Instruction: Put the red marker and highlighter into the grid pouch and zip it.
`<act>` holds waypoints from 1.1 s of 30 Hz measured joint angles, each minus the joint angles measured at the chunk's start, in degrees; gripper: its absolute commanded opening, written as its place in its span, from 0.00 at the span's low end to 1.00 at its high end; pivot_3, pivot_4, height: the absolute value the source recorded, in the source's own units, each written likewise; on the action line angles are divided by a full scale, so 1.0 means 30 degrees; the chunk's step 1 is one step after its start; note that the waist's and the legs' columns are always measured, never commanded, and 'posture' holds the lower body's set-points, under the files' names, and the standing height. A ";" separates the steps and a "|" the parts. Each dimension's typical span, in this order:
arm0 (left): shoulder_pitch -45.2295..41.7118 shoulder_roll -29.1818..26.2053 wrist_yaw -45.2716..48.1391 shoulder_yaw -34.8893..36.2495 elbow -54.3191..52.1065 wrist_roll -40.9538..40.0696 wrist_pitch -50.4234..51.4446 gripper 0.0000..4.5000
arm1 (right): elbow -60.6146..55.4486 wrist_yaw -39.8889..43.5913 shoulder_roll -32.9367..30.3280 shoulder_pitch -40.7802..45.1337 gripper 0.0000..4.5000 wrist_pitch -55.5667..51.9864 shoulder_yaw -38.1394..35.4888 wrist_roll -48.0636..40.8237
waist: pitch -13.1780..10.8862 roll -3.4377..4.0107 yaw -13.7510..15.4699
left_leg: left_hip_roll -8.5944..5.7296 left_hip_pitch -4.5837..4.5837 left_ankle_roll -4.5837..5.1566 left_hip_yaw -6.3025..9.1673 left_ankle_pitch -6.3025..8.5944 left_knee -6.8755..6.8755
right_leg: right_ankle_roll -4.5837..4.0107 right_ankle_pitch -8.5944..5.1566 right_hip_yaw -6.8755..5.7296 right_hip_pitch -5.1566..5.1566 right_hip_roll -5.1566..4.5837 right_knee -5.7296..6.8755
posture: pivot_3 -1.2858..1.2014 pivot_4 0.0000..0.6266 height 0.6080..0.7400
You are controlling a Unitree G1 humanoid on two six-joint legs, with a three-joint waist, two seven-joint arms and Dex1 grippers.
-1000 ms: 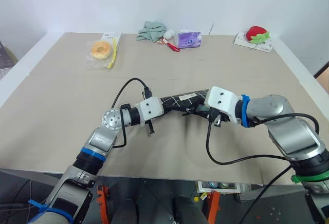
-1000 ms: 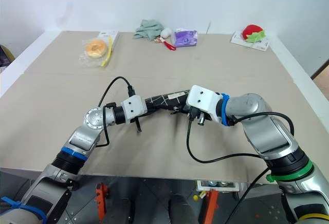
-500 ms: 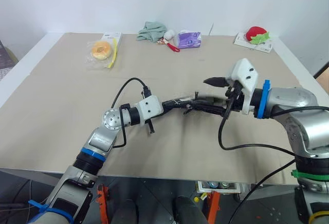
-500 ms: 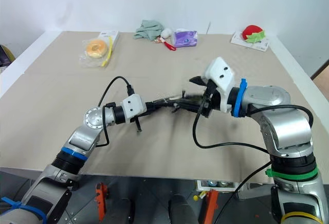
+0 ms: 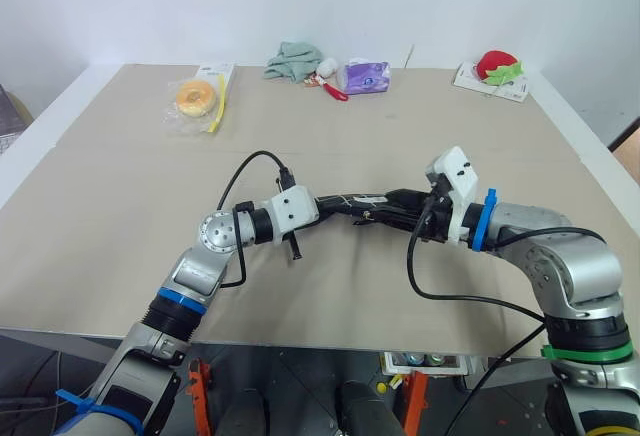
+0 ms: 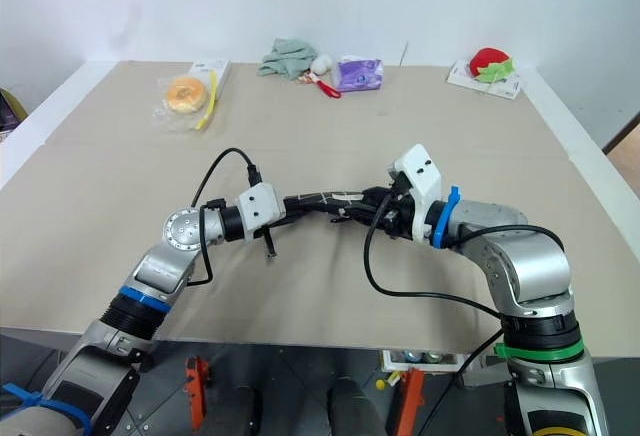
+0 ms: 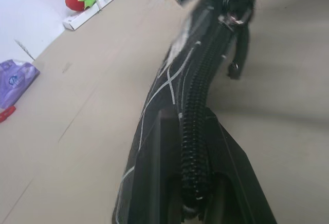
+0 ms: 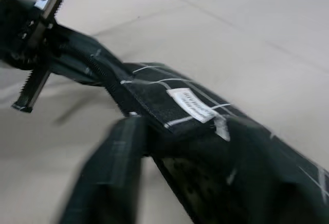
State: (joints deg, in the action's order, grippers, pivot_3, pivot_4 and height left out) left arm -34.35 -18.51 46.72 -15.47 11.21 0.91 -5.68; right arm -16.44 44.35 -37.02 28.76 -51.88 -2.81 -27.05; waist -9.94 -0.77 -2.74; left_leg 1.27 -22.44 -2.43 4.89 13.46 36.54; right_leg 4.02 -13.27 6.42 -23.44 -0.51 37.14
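Grid pouch [image 5: 362,202] is held off the table [image 5: 120,196], edge-up in the left gripper alone, zipper side uppermost. Left gripper [image 5: 322,203] is fully closed on one end of the pouch; in the left wrist view its fingers [image 7: 226,162] pinch the fabric on both sides of the zipper teeth, and the pouch runs straight away from the hand. Zipper pull cord [image 7: 237,49] hangs from the slider about midway along the pouch, between the two grippers. Right gripper [image 5: 400,203] is at the opposite end, fingers [image 8: 110,167] closed partway around the pouch; it is still closing, not yet gripping the fabric, with the white label [image 8: 194,104] just ahead of its fingertips. The two grippers face each other, pouch between them. Marker and highlighter cannot be made out. Well beyond both hands, along the table's far edge: a packaged donut [image 5: 197,98] beyond the left arm, a green cloth [image 5: 294,60] and purple packet [image 5: 367,76] roughly midway, a strawberry toy [image 5: 497,64] beyond the right arm.
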 measured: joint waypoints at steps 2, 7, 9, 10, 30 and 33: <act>0.0000 -0.0001 -0.0002 0.0000 -0.0009 -0.0001 0.0013 0.00 | -0.0015 0.0061 -0.0006 0.0000 0.02 -0.0053 0.0000 -0.0214 | 0.0000 0.0000 0.0000 | 0.0000 0.0000 0.0000 -0.0001 0.0000 0.0000 | 0.0006 -0.0003 0.0000 0.0000 0.0000 0.0000 | 0.52 0.24 0.99; 0.0001 0.0001 -0.0025 0.0000 -0.0019 -0.0001 0.0202 0.00 | -0.0039 0.0139 -0.0165 0.0000 0.01 -0.0076 -0.0001 -0.0514 | 0.0000 0.0000 0.0002 | 0.0000 -0.0001 0.0000 0.0000 0.0000 0.0000 | 0.0013 -0.0008 -0.0001 -0.0001 0.0002 -0.0001 | 0.52 0.24 0.99; 0.0001 0.0002 -0.0038 0.0000 -0.0024 -0.0002 0.0207 0.00 | -0.0037 0.0140 -0.0285 -0.0011 0.01 -0.0050 -0.0038 -0.0605 | 0.0000 0.0000 0.0002 | 0.0000 -0.0001 0.0000 -0.0001 0.0000 0.0000 | 0.0010 -0.0005 -0.0001 -0.0001 0.0001 -0.0001 | 0.52 0.24 0.99; 0.0001 0.0006 -0.0040 0.0000 -0.0029 -0.0001 0.0210 0.00 | -0.0019 0.0121 -0.0327 -0.0045 0.01 0.0009 -0.0136 -0.0634 | 0.0000 0.0000 0.0003 | 0.0000 -0.0001 0.0000 0.0000 0.0000 0.0000 | 0.0010 -0.0006 -0.0002 -0.0001 0.0001 -0.0001 | 0.52 0.24 0.99; 0.0026 0.0274 0.0331 -0.0040 -0.0271 -0.0544 0.0570 0.08 | 0.3766 0.0263 -0.4171 -0.1569 0.22 0.3035 -0.4309 -0.0142 | 0.0000 0.0001 -0.0074 | 0.0019 0.0030 0.0017 -0.0028 -0.0005 0.0001 | 0.0021 0.0010 0.0032 0.0011 0.0033 0.0002 | 0.52 0.24 0.99; 0.0428 -0.0016 0.1662 0.0107 -0.1388 -0.2291 0.2170 0.37 | 0.3707 0.0043 -0.3881 -0.1337 0.55 0.2974 -0.4499 -0.0631 | -0.0001 0.0005 -0.0079 | 0.0020 0.0020 0.0017 -0.0029 -0.0004 -0.0005 | 0.0022 0.0005 0.0033 0.0001 0.0033 0.0001 | 0.52 0.24 0.99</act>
State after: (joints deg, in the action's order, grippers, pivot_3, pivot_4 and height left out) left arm -33.06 -18.56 51.70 -15.15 7.04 -5.96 0.83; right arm -5.32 44.48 -48.66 24.75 -42.96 -16.31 -28.94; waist -9.95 -0.75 -2.98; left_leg 1.33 -22.38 -2.38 4.81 13.45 36.52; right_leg 4.09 -13.26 6.52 -23.44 -0.41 37.15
